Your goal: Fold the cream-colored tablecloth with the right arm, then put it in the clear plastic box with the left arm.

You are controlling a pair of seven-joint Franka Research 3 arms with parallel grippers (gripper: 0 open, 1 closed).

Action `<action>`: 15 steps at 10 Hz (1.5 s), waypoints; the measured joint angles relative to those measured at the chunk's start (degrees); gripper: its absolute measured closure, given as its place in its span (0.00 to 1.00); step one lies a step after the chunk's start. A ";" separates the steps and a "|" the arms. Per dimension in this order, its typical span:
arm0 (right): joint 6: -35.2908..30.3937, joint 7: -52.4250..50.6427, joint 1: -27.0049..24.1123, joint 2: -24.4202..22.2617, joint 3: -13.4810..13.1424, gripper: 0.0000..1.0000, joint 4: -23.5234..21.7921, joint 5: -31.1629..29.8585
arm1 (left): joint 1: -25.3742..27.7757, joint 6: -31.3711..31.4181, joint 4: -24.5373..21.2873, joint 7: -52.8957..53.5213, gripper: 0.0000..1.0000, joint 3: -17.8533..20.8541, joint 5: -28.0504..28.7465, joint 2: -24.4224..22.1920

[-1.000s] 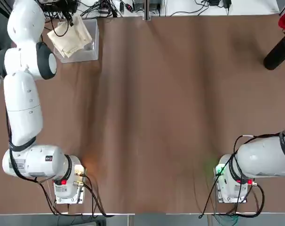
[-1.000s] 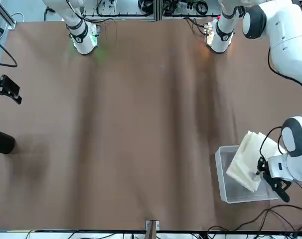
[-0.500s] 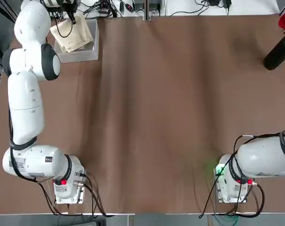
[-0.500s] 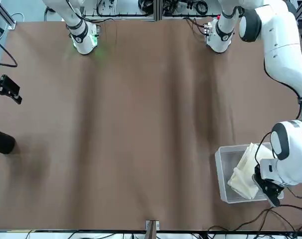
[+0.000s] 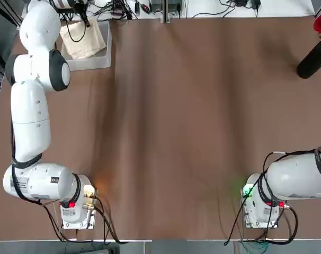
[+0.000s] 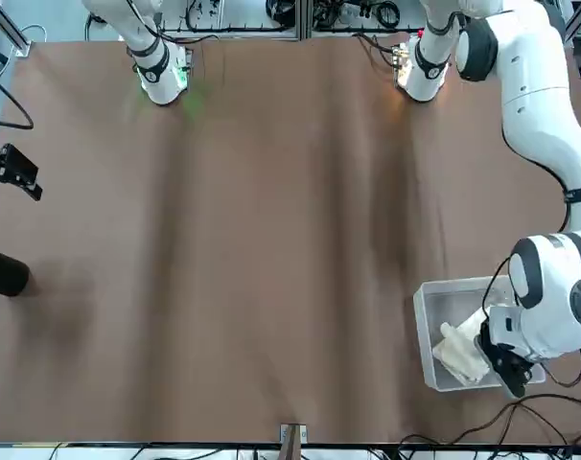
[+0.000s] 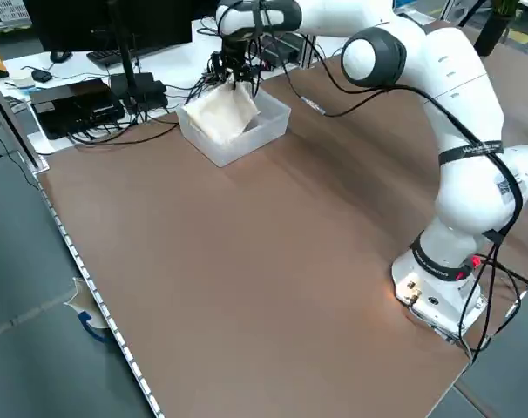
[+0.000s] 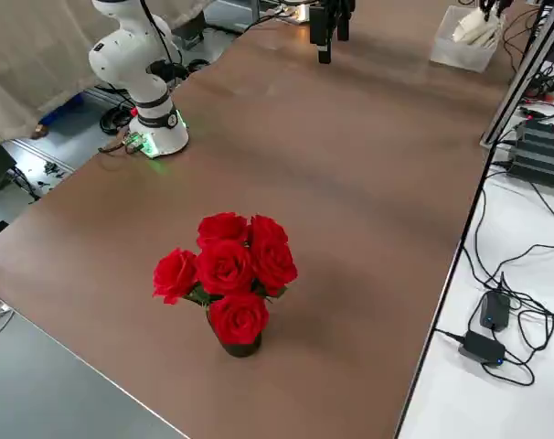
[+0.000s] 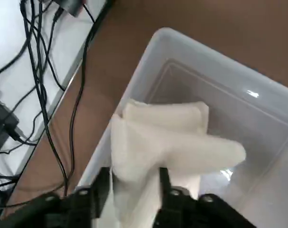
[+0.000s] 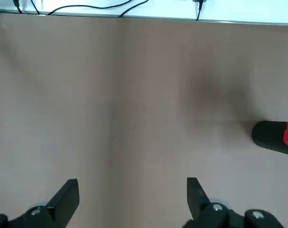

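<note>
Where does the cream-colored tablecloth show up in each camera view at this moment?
Top view: cream-colored tablecloth at upper left, in the clear plastic box.
Front view: lower right, in the box.
Left side view: upper middle, being released by the left gripper.
Right side view: top right corner.
Left wrist view: centre, between the gripper's opening fingers.
Right wrist view: not in it.
Shared landmark: the box.

A brown bench (image 5: 192,116) fills the room's middle. Red roses (image 8: 227,274) stand on it. Cables (image 8: 519,265) trail over a white side desk (image 8: 496,366)
</note>
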 joint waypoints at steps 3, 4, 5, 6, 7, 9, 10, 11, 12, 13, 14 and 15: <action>0.00 0.00 0.00 0.00 0.00 0.00 0.00 0.00 | 0.23 0.12 0.90 -11.57 0.01 -0.06 -0.09 -1.90; 0.00 0.00 0.00 0.00 0.00 0.00 -0.01 0.00 | 0.24 -0.30 0.79 -20.36 0.00 -0.10 -0.14 -3.26; 0.00 0.00 0.00 0.00 0.02 0.00 -0.02 0.00 | 0.39 -1.20 -0.06 -28.68 0.00 -0.91 -0.13 -5.28; 0.00 0.00 0.01 0.00 0.06 0.00 -0.04 0.00 | 0.43 -2.05 -2.74 -34.28 0.00 -2.46 -0.13 -8.57; 0.02 0.00 0.01 0.00 0.07 0.00 -0.05 0.00 | 0.39 -2.53 -7.04 -39.54 0.00 -3.83 -0.13 -13.12; 0.14 0.00 0.02 0.00 0.10 0.00 -0.06 0.00 | 0.43 -3.06 -17.57 -51.00 0.00 -7.67 -0.01 -23.83; 0.21 0.00 0.02 0.00 0.11 0.00 -0.05 0.00 | 0.33 -3.34 -22.84 -57.92 0.00 -9.84 0.05 -29.31; 0.26 -0.01 0.03 0.00 0.12 0.00 -0.03 0.00 | 0.31 -4.68 -27.56 -64.82 0.00 -11.83 0.52 -34.88; 0.30 -0.02 0.03 0.00 0.13 0.00 0.01 -0.01 | 0.37 -7.86 -31.39 -69.64 0.00 -13.42 1.79 -40.19; 0.35 -0.07 0.03 0.00 0.23 0.00 0.03 -0.01 | 0.43 -12.45 -33.80 -71.92 0.00 -14.36 2.57 -44.56; 0.37 -0.09 0.03 0.00 0.53 0.00 0.05 -0.01 | 0.81 -16.63 -34.97 -72.37 0.00 -14.65 2.93 -47.77; 0.37 -0.46 0.03 0.00 0.75 0.00 0.06 -0.01 | 1.86 -19.86 -35.37 -71.66 0.00 -14.65 3.02 -50.18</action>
